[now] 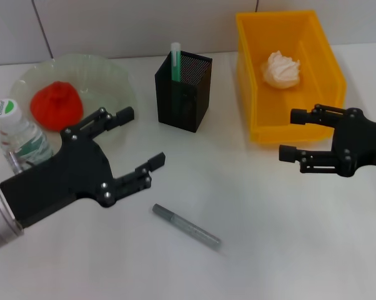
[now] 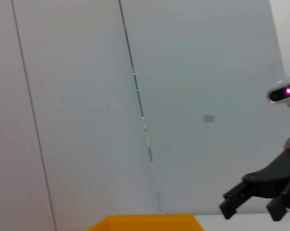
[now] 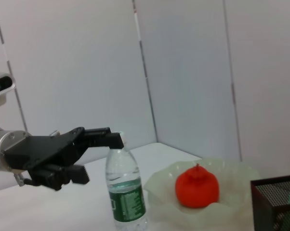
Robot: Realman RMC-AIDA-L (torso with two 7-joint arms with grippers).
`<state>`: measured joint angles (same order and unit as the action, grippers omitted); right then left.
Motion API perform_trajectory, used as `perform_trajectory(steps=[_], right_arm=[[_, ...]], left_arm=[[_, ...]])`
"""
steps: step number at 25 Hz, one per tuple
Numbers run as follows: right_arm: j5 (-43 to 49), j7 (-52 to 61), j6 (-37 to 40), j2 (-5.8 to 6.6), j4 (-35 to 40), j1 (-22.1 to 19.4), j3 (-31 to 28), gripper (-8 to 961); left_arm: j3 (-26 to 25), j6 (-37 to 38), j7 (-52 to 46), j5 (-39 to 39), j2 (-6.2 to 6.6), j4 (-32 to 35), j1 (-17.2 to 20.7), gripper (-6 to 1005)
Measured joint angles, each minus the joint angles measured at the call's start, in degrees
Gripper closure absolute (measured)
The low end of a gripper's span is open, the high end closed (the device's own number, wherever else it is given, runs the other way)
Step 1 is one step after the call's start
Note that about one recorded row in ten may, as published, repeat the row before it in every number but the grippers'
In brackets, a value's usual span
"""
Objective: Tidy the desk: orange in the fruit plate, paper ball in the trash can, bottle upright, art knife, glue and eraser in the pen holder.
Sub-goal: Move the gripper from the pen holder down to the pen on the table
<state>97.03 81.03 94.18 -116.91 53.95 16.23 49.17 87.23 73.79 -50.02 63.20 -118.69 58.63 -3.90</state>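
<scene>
the left claw (image 1: pixel 130 145) hovers wide open and empty; reaching for the art knife (image 1: pixel 187 226) on the counter (image 1: pixel 269 237), its arm could topple the upright bottle (image 1: pixel 22 134).

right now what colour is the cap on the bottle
White, with green print on top; the bottle cap shows best in the head view.

Open tabletop (image 1: pixel 282 237) is found across the near and middle area, interrupted only by the grey art knife (image 1: pixel 187 227) lying flat. The far left is occupied by the fruit plate (image 1: pixel 116 78) and the upright bottle (image 1: pixel 22 139) beside its near rim. 1 gap is left between the plate and the pen holder (image 1: pixel 183 92), and 1 wider gap between the holder and the trash can (image 1: pixel 263 119). Access from above is unobstructed at the holder and the can.
</scene>
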Motion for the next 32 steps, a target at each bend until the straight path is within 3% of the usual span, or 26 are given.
perform_trajectory(steps=[4,6,7,8,9,11,13,15,17,18,22,23,27,32], right_arm=[[3.8,6.5,0.7,-0.12,4.1,1.9,0.2,121],[8.2,13.4,1.4,-0.26,9.2,3.3,0.4,121],[13.2,20.4,2.9,-0.58,15.2,4.7,1.2,121],[13.2,20.4,2.9,-0.58,15.2,4.7,1.2,121],[16.5,25.5,4.2,-0.72,19.3,5.9,2.6,121],[21.3,33.4,5.7,-0.86,24.4,8.1,5.3,121],[26.7,42.2,6.8,-0.96,28.5,11.2,8.7,121],[32.0,50.9,8.2,-0.95,30.2,15.2,11.8,121],[39.1,60.6,10.9,-1.05,29.6,22.2,16.5,121],[39.1,60.6,10.9,-1.05,29.6,22.2,16.5,121],[45.9,68.0,11.7,-2.21,24.2,32.2,24.2,121],[45.9,68.0,11.7,-2.21,24.2,32.2,24.2,121],[46.2,70.7,10.3,-2.57,15.1,39.3,30.8,121],[46.2,74.0,5.7,-2.73,10.3,42.1,38.4,121]], left_arm=[[-0.3,4.0,1.5,0.3,0.25,-2.9,0.6,208],[-0.5,5.0,2.1,0.3,0.32,-3.9,0.7,208],[-1.1,6.8,4.1,0.3,0.35,-6.3,0.7,208],[-1.1,6.8,4.1,0.3,0.35,-6.3,0.7,208],[-2.2,9.5,7.1,0.3,0.37,-9.8,0.8,208],[-2.2,9.5,7.1,0.3,0.37,-9.8,0.8,208],[-6.9,15.3,12.3,0.3,0.37,-20.0,0.8,208],[-8.2,16.5,13.7,0.3,0.40,-22.6,0.8,208],[-9.5,17.7,16.4,0.3,0.43,-26.3,0.8,208],[-9.5,17.7,16.4,0.3,0.43,-26.3,0.8,209],[-9.7,17.7,17.7,0.1,0.42,-29.0,0.3,209],[-9.7,17.7,17.8,0.1,0.43,-29.3,0.3,209],[-10.0,17.2,19.4,0.0,0.48,-29.7,0.4,209],[-10.1,16.7,19.8,0.3,0.70,-31.4,-0.2,209]])
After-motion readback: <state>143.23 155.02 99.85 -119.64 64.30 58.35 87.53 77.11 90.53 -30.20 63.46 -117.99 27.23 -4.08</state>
